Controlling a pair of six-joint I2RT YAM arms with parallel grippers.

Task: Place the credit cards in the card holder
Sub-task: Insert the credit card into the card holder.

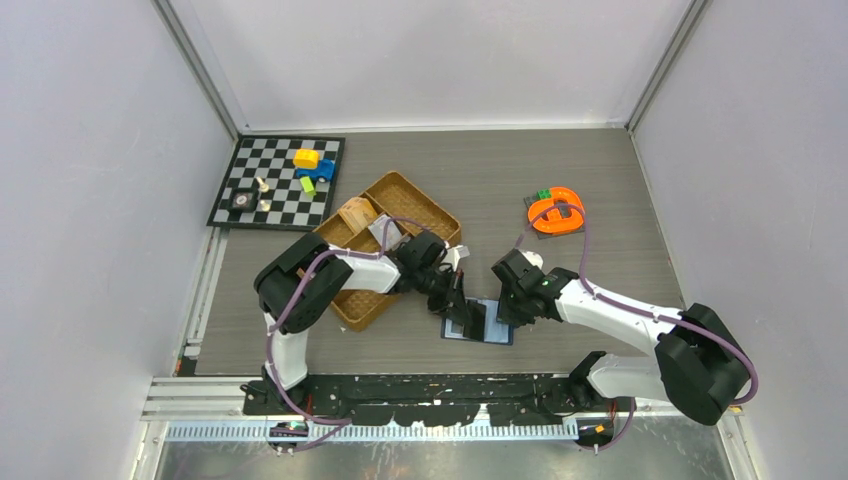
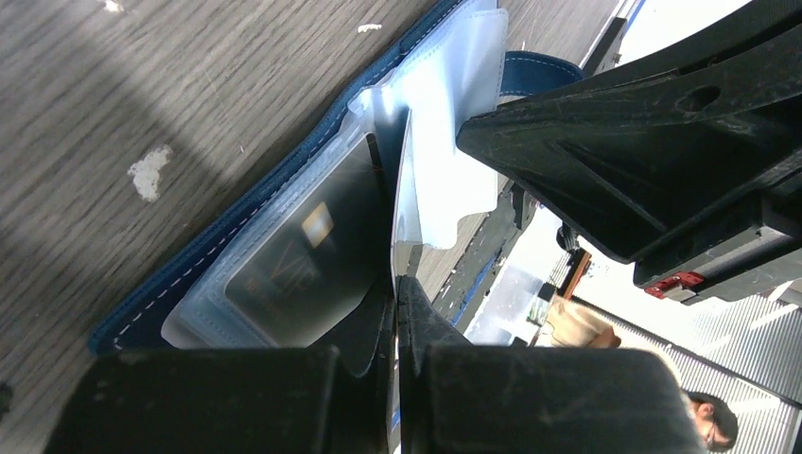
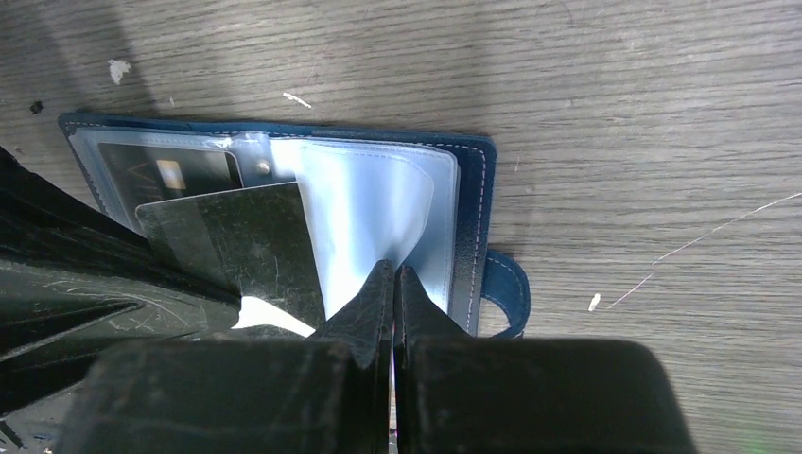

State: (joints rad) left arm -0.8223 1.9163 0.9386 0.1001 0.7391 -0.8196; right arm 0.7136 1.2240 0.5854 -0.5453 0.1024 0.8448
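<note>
The navy card holder [image 1: 497, 335] lies open on the table between my two grippers, its clear sleeves up and its snap tab [image 3: 506, 293] at the edge. One dark credit card [image 3: 165, 170] sits inside a left sleeve and also shows in the left wrist view [image 2: 303, 255]. My left gripper [image 1: 462, 300] is shut on a second dark card [image 3: 241, 246], seen edge-on in the left wrist view [image 2: 401, 208], with its far end over the sleeves. My right gripper [image 3: 392, 279] is shut on a clear sleeve [image 3: 369, 203] and holds it lifted.
A woven brown divided tray [image 1: 419, 199] with small items stands behind the left arm. A chessboard [image 1: 281, 203] with toy blocks is at the back left. An orange object [image 1: 555, 212] on a dark pad is at the back right.
</note>
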